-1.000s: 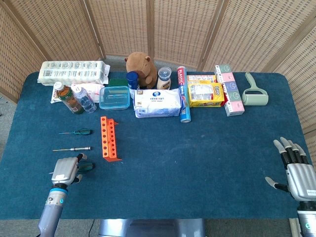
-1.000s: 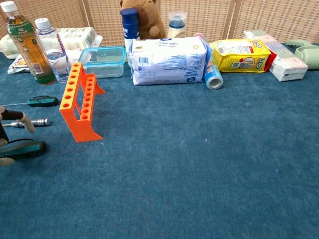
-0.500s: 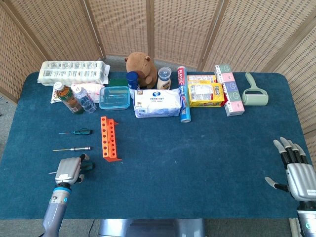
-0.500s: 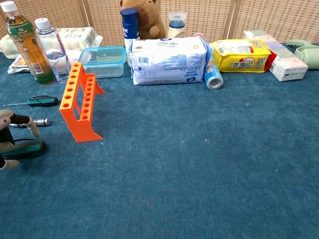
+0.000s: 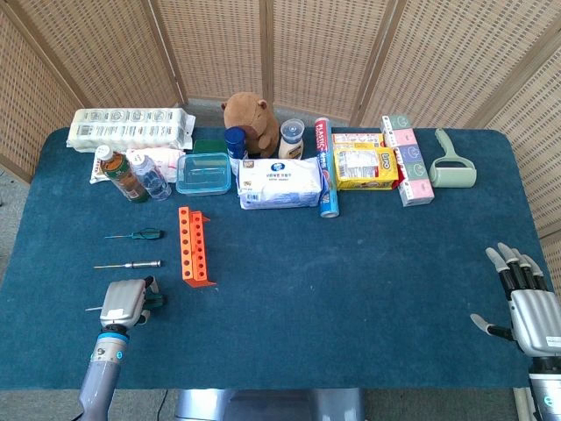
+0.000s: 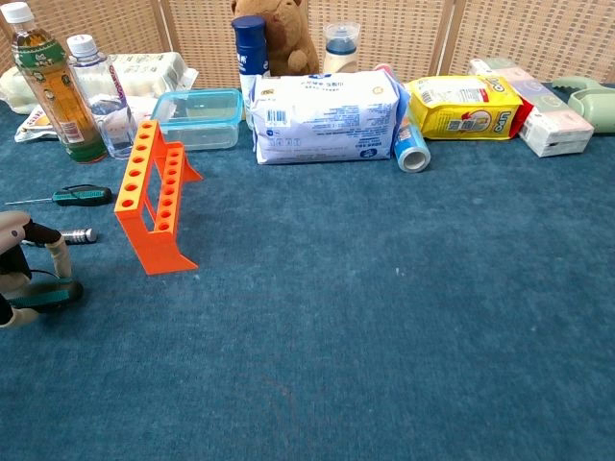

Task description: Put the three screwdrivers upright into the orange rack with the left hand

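Note:
The orange rack (image 5: 195, 246) (image 6: 154, 197) stands upright on the blue cloth, left of centre, its holes empty. Left of it lie a thin green-handled screwdriver (image 5: 140, 234) (image 6: 81, 195) and a silver-handled screwdriver (image 5: 131, 264) (image 6: 77, 234). Nearer the front edge, my left hand (image 5: 123, 303) (image 6: 17, 264) curls its fingers around the dark green handle of the third screwdriver (image 5: 157, 301) (image 6: 53, 296), which still lies on the cloth. Its metal tip pokes out on the hand's left. My right hand (image 5: 529, 309) hovers at the front right with fingers spread and nothing in it.
Along the back stand a pack of paper rolls, two bottles (image 6: 53, 82), a clear box (image 5: 203, 173), a plush toy (image 5: 250, 118), a wipes pack (image 5: 280, 182), snack boxes (image 5: 364, 167) and a lint roller (image 5: 453, 167). Bare cloth lies between the rack and my right hand.
My left hand has closed further round the green handle and shifted slightly to the right. The handle has shifted a little left. The right hand has not moved.

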{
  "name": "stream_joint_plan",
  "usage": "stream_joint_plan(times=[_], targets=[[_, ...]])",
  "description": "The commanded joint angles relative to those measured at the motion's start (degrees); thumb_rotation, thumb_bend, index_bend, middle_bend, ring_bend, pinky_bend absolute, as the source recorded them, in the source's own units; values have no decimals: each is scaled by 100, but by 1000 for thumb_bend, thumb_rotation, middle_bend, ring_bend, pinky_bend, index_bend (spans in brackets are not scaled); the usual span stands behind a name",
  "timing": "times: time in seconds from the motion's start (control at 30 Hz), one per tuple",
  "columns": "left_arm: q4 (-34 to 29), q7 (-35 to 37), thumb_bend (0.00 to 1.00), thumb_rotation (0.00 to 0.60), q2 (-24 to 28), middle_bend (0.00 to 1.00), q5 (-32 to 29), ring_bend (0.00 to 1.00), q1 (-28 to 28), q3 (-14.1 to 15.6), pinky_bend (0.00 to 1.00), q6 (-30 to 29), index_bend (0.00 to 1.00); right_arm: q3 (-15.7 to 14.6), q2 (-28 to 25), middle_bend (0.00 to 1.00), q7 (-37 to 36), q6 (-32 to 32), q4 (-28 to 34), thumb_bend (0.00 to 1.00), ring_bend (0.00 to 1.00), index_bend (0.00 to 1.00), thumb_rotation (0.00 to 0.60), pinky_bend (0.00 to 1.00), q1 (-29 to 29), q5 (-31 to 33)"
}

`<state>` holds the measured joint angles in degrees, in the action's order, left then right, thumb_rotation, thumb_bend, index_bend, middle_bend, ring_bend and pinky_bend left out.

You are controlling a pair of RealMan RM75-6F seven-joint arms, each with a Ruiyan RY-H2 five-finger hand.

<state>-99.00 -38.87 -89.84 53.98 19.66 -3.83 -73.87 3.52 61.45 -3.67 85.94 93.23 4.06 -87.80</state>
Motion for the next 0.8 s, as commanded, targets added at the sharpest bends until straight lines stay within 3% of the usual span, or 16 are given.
stream_joint_plan(times=[0.03, 0.37, 0.53, 0.63, 0.8], targets=[[-23, 62, 361, 600, 37, 1000, 48, 1000, -3, 0, 1000, -21, 626, -2, -2, 29, 0, -3, 2, 1, 0, 0, 600, 19, 0, 0], [-466, 1099, 368, 600, 627, 1000, 1067, 1000, -210, 41, 1000, -317, 626, -14, -2, 29, 16, -31, 16, 1, 0, 0, 600, 18, 9, -3], [-697, 2057, 379, 600, 1314, 1000, 2053, 1000, -352, -7, 1000, -675, 627, -25, 12, 29, 85, -52, 40, 0, 0, 0, 600, 19, 14, 1], [-745, 2736, 380, 600, 1667, 1000, 2472, 1000, -385, 18, 1000, -678, 626, -32, 25, 29, 135, -60, 56, 1, 0, 0, 600, 19, 15, 0], [-717, 5182, 406, 600, 2682, 1000, 3698, 1000, -263, 308, 1000, -403, 626, -36, 54, 29, 219, -86, 70, 1, 0, 0, 600, 18, 24, 16]])
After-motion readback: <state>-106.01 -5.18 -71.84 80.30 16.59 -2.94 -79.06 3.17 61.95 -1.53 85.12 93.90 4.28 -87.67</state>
